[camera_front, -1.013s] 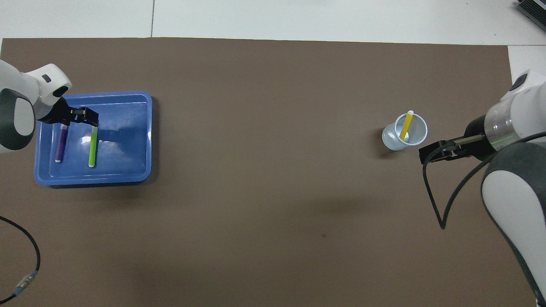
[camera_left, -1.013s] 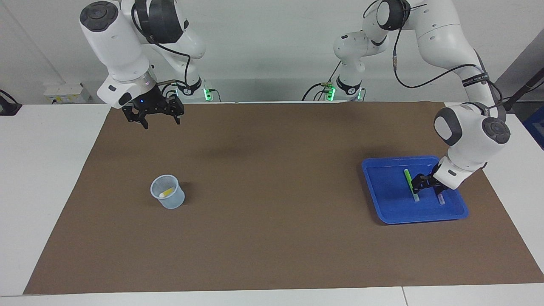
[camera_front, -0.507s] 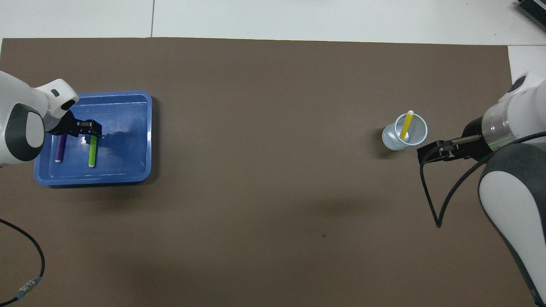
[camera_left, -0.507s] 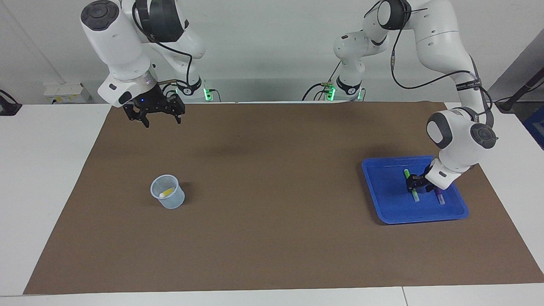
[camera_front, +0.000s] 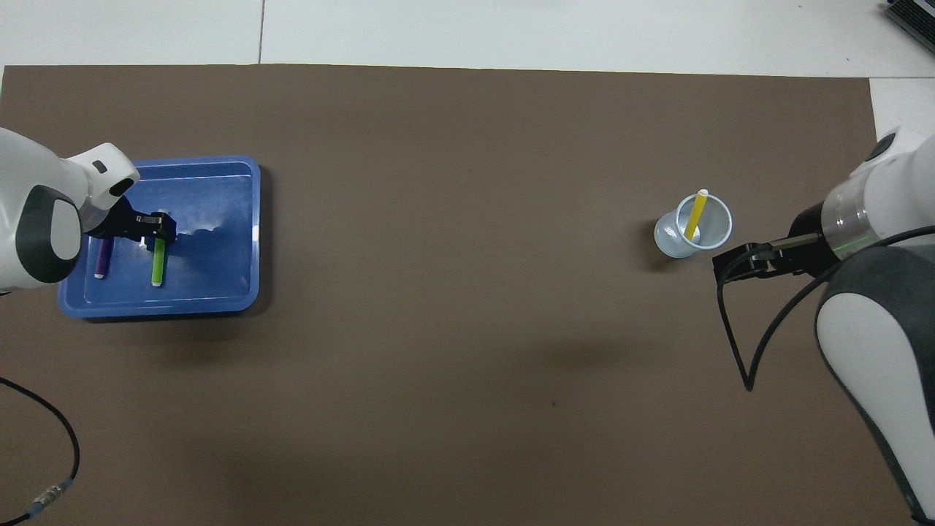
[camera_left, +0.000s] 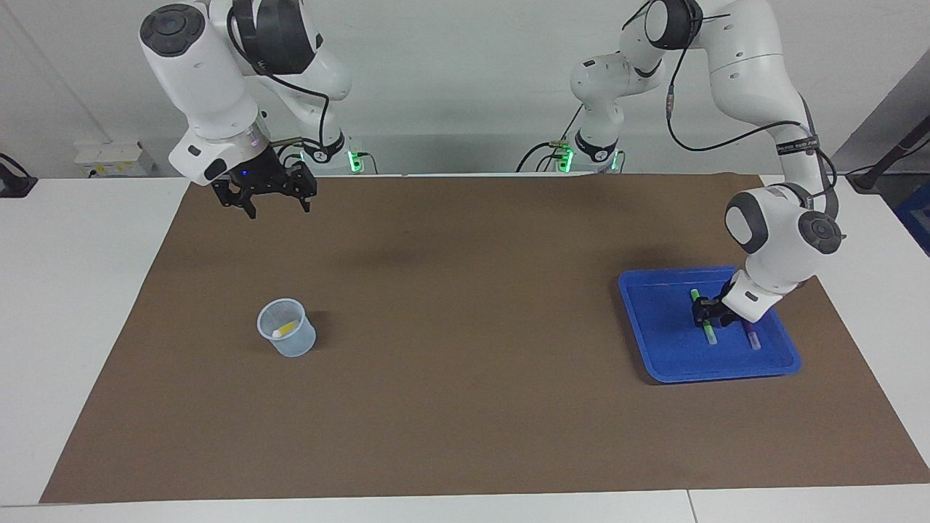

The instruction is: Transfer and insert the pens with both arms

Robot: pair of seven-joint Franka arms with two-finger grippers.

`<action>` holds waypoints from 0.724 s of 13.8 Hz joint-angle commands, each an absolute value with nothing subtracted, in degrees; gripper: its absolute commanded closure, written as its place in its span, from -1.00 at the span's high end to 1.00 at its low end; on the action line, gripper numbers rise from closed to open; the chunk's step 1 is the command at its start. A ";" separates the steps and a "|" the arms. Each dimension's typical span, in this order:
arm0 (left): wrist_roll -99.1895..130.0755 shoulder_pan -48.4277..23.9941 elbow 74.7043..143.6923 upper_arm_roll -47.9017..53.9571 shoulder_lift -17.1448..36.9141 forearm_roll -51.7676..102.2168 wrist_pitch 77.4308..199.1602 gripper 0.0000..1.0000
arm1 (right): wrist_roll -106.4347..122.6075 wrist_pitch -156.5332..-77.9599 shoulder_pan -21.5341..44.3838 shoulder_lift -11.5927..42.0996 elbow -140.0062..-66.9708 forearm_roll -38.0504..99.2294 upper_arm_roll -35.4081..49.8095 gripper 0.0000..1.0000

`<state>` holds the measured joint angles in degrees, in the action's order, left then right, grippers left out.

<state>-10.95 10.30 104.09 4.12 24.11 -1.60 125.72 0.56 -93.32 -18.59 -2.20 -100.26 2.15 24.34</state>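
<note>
Left hand (camera_left: 703, 314): I had it down in the tray, set across the middle of the green pen; my fingers stood on either side of the pen, and I could not tell whether they had closed on it.
Right hand (camera_left: 267, 197): I held it up in the air over the mat, at the right arm's end of the surface, fingers spread wide apart and holding nothing; this arm waited.
Green pen (camera_front: 157, 264): it lay flat in the tray, pale cap pointing away from us robots, its middle under my left hand.
Purple pen (camera_front: 103, 258): it lay flat in the tray just beside the green one, parallel to it, on the side toward the surface's edge; my left wrist covered part of it from above.
Yellow pen (camera_front: 695, 214): it stood slanted in the cup, pale cap down, plain end up and leaning on the rim.
Cup (camera_left: 287, 328): clear plastic, upright on the mat, toward the right arm's end.
Tray (camera_left: 654, 341): blue, shallow, on the mat toward the left arm's end.
Mat (camera_left: 465, 305): brown, covering most of the white surface.
</note>
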 commanded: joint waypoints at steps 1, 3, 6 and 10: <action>-11.16 10.90 107.14 4.31 21.80 -2.90 127.53 -0.11 | 0.09 -94.31 -19.34 -4.04 -102.22 3.34 24.43 1.00; -11.16 10.90 107.23 4.31 21.80 -2.90 127.44 -0.57 | -0.26 -94.57 -19.34 -4.13 -102.57 3.34 24.52 1.00; -10.99 10.90 107.23 4.31 21.62 -2.90 127.35 -1.00 | -0.26 -94.66 -19.34 -4.13 -102.66 3.34 24.52 1.00; -9.49 10.98 106.44 4.31 21.62 -2.81 126.30 -1.00 | -0.35 -94.66 -19.34 -4.13 -102.66 3.34 24.52 1.00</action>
